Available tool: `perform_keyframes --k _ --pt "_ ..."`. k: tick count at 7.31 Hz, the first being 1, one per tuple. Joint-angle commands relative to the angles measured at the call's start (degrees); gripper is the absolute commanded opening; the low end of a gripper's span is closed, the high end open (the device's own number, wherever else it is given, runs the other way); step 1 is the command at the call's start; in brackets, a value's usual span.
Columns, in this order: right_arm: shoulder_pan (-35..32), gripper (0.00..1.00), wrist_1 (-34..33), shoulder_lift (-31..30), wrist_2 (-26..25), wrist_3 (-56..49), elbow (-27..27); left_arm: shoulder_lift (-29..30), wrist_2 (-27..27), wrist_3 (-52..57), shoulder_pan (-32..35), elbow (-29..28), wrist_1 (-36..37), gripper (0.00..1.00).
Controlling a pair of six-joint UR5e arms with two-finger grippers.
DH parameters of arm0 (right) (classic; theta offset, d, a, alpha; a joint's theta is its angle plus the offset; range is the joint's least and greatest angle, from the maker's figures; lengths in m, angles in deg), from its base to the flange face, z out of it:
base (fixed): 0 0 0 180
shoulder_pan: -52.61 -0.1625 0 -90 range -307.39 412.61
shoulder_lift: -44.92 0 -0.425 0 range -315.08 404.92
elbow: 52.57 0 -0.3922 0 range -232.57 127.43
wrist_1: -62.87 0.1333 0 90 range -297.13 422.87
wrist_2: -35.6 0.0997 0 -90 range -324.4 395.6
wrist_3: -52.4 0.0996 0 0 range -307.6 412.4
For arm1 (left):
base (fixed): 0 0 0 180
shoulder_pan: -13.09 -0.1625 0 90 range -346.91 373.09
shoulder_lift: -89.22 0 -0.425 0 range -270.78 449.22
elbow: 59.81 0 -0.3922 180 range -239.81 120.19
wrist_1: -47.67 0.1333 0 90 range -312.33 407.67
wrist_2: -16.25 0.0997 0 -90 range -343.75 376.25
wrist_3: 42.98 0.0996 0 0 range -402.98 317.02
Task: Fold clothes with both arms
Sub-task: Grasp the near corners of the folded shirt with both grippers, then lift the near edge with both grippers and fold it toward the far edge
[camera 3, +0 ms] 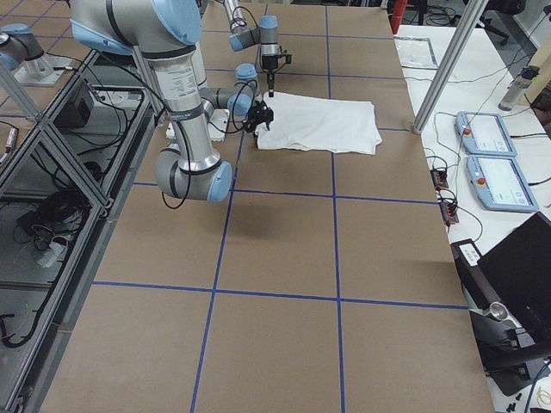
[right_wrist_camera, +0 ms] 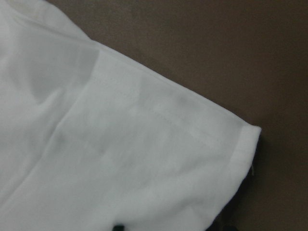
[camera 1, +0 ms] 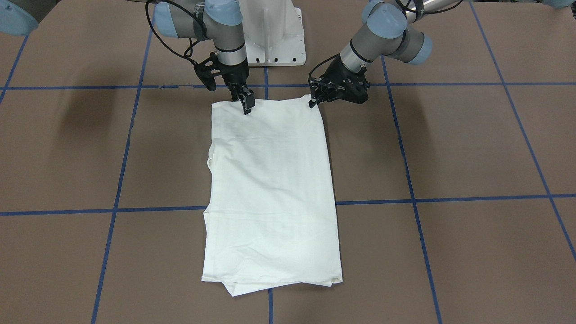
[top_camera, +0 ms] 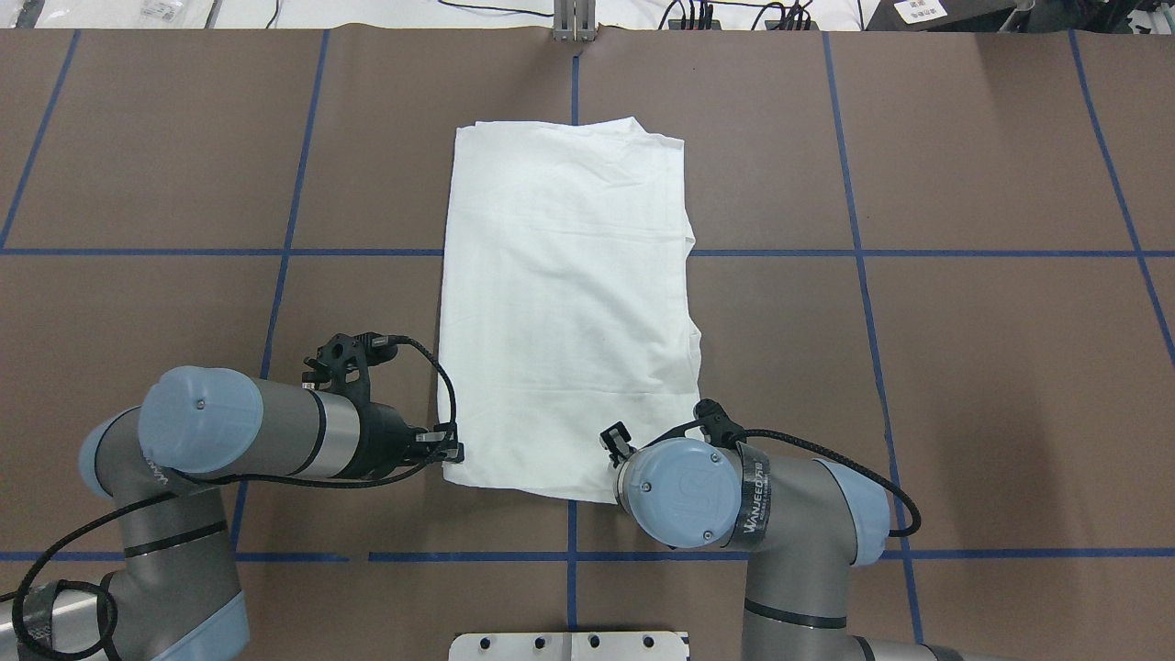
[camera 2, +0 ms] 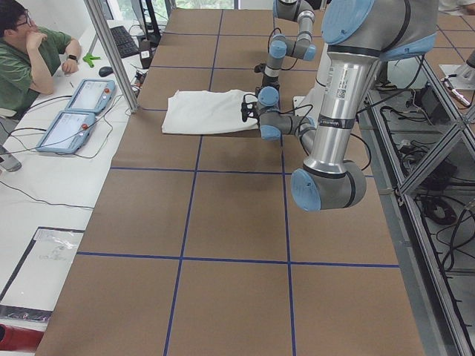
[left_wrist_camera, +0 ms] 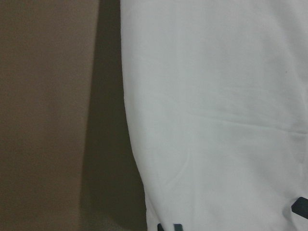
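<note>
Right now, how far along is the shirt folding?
Done: the shirt lies flat as a long narrow rectangle, with no sleeves sticking out. In hand: the left tool and right tool sit at its two corners nearest the robot; whether they grip the cloth is unclear. Left: probably folding that end over toward the far end to shorten it.

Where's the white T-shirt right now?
In the overhead view the T-shirt lies folded flat mid-table, its two near corners beside the left hand and the right hand.
</note>
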Motion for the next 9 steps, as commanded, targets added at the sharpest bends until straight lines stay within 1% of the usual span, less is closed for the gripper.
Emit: perform_keyframes --k 1,2,5,6,7,8,9 --pt "0.0 0.27 0.3 0.1 0.0 0.0 0.0 -0.1 0.0 0.0 0.0 0.0 0.0 0.00" --pt "0.1 0.00 0.3 0.1 0.0 -0.2 0.4 -0.1 0.0 0.0 0.0 0.0 0.0 0.00" --pt "0.0 0.00 -0.1 0.1 0.0 -0.7 1.3 -0.1 0.0 0.0 0.0 0.0 0.0 0.00" --pt "0.0 0.00 -1.0 -0.5 0.2 -1.0 3.7 -0.1 -0.4 0.0 0.0 0.4 0.0 0.00" --pt "0.0 0.00 -5.7 -0.6 0.4 -1.2 7.3 -1.0 -0.7 0.0 0.0 2.6 0.2 0.00" --pt "0.9 0.00 -11.4 -0.5 0.5 -1.2 13.3 -3.9 -2.5 0.0 0.0 7.3 0.6 0.00" --pt "2.1 0.00 -16.5 -0.1 0.5 -1.2 18.8 -5.7 -4.1 -0.1 -0.1 13.4 4.2 0.00"
